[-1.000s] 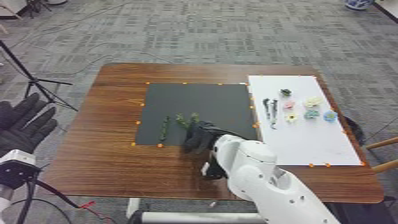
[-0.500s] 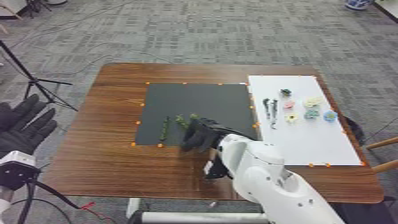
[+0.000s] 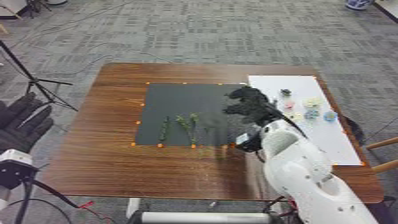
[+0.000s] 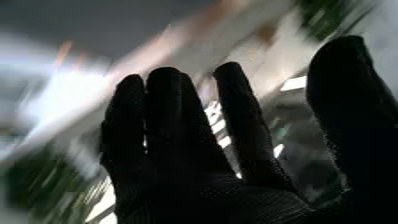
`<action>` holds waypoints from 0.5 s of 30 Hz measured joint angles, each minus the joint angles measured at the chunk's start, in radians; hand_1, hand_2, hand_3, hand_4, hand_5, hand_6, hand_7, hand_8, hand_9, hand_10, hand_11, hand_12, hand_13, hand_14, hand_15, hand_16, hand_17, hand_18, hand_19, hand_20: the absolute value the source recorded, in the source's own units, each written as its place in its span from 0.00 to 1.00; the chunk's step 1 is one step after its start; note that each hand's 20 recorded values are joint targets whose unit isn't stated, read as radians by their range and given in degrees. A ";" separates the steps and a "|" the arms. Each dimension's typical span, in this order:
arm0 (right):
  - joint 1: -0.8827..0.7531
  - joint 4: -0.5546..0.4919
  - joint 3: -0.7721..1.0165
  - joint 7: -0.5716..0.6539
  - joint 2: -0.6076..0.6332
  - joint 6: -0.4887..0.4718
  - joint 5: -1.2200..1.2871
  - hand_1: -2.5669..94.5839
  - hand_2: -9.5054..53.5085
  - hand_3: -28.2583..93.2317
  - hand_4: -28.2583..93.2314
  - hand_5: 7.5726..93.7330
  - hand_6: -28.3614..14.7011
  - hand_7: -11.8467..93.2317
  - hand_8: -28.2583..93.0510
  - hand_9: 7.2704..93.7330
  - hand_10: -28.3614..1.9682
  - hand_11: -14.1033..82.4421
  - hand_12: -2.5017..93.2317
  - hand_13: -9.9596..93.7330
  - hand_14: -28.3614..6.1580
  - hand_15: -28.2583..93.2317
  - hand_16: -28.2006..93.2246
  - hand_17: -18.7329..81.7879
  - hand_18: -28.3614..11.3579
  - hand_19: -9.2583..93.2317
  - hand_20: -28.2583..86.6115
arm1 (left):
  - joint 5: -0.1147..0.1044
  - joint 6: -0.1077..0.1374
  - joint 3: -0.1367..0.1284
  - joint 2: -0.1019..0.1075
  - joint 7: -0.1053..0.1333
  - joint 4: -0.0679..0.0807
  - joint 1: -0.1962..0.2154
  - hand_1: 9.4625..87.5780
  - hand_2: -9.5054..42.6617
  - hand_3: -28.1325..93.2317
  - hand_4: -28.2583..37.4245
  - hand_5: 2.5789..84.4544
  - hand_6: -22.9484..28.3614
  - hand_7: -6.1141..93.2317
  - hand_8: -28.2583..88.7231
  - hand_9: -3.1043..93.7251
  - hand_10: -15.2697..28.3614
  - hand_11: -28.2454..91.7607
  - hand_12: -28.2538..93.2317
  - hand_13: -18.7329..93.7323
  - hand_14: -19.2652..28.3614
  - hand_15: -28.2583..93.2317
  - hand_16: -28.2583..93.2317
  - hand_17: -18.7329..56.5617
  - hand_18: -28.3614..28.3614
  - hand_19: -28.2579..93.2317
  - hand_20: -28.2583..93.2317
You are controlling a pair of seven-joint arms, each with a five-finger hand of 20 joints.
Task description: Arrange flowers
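Hand (image 3: pixel 252 107), right, has neared white sheet (image 3: pixel 289 82).

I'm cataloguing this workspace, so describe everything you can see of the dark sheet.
The dark sheet is rectangular, matte and nearly black, perhaps paper or board. It lies flat on the brown table, left of the white sheet, with small orange markers along its edges. Green stems lie on its near part: a straight one and, beside it, a V-shaped group. The right hand is over its right edge, not touching it.
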 measured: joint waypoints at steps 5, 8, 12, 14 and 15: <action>-0.094 0.001 0.161 0.085 0.129 0.005 -0.109 0.34 0.00 0.81 0.03 0.50 0.34 0.20 0.16 0.46 0.08 0.34 0.22 0.40 0.02 0.82 0.48 0.39 0.00 0.85 0.63 | -0.001 -0.002 -0.044 -0.011 0.012 -0.011 0.021 0.20 0.45 0.80 0.02 0.40 0.59 0.14 0.19 0.32 0.61 0.31 0.36 0.35 0.68 0.36 0.24 0.20 0.69 0.34 0.33; -0.126 0.022 0.219 0.099 0.174 -0.084 -0.174 0.35 0.00 0.80 0.01 0.52 0.35 0.20 0.16 0.50 0.15 0.37 0.23 0.43 0.06 0.84 0.49 0.40 0.00 0.86 0.64 | -0.003 -0.003 -0.060 -0.024 0.019 -0.023 0.043 0.20 0.45 0.80 0.01 0.40 0.59 0.14 0.19 0.32 0.61 0.30 0.36 0.35 0.68 0.36 0.24 0.20 0.69 0.34 0.33; -0.123 0.067 0.198 0.098 0.186 -0.091 -0.162 0.36 0.00 0.78 0.00 0.56 0.36 0.21 0.16 0.53 0.19 0.39 0.23 0.46 0.07 0.85 0.50 0.41 0.00 0.88 0.64 | -0.005 -0.003 -0.064 -0.039 0.028 -0.030 0.070 0.20 0.45 0.80 0.01 0.40 0.59 0.14 0.20 0.32 0.61 0.31 0.36 0.35 0.68 0.37 0.24 0.20 0.69 0.34 0.33; -0.105 0.096 0.149 0.100 0.186 -0.037 -0.162 0.35 0.00 0.76 0.00 0.57 0.36 0.21 0.16 0.55 0.18 0.40 0.24 0.47 0.06 0.85 0.52 0.42 0.00 0.89 0.65 | -0.007 -0.003 -0.058 -0.045 0.033 -0.030 0.072 0.20 0.45 0.80 0.01 0.40 0.59 0.14 0.20 0.32 0.61 0.31 0.36 0.35 0.68 0.37 0.24 0.20 0.69 0.34 0.33; -0.093 0.110 0.119 0.103 0.185 -0.008 -0.165 0.35 0.00 0.76 0.00 0.57 0.36 0.21 0.16 0.55 0.18 0.40 0.24 0.47 0.06 0.85 0.53 0.43 0.00 0.89 0.66 | -0.011 -0.003 -0.050 -0.045 0.041 -0.030 0.072 0.20 0.45 0.80 0.01 0.40 0.59 0.14 0.20 0.32 0.61 0.31 0.36 0.36 0.69 0.37 0.24 0.20 0.69 0.34 0.33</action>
